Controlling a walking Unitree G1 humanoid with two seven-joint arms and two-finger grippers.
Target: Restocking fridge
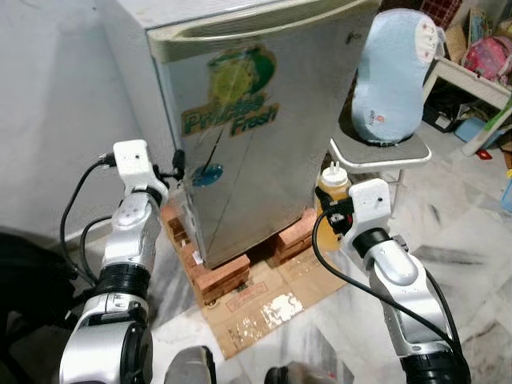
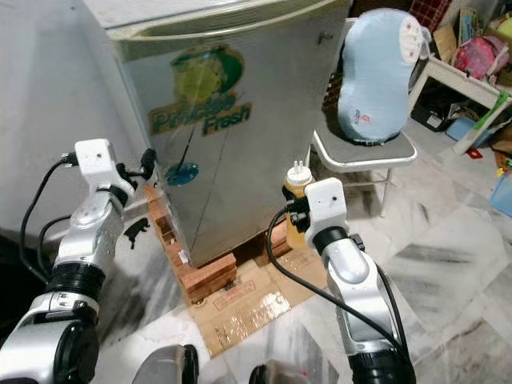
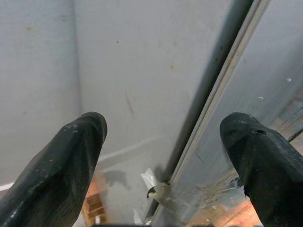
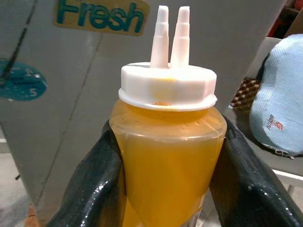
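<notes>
Right gripper (image 4: 163, 189) pinching orange-filled squeeze bottle (image 4: 166, 156) — left gripper (image 3: 163, 156), fingers spread, at closed fridge (image 1: 256, 120) edge.

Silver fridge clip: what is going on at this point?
The right gripper has its jaws shut on a clear squeeze bottle of orange sauce with a white twin-nozzle cap, held upright before the closed silver fridge on bricks. The left gripper, jaws open, sits at the door's side edge.
</notes>
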